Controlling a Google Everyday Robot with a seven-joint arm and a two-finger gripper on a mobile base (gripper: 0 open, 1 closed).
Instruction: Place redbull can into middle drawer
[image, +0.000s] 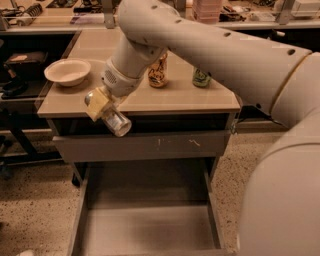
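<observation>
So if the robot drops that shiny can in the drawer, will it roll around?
Probably. The redbull can is round and smooth, and the hand holds it tilted past the front edge of the table, so it would likely land sideways. The middle drawer floor looks flat, so it may roll until a side wall stops it.

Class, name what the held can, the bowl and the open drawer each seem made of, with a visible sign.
The can, in the gripper by the table's front edge: metal, shiny, glinting. The bowl: likely ceramic or plastic, smooth white. The drawer: perhaps painted metal, flat matte grey.
</observation>
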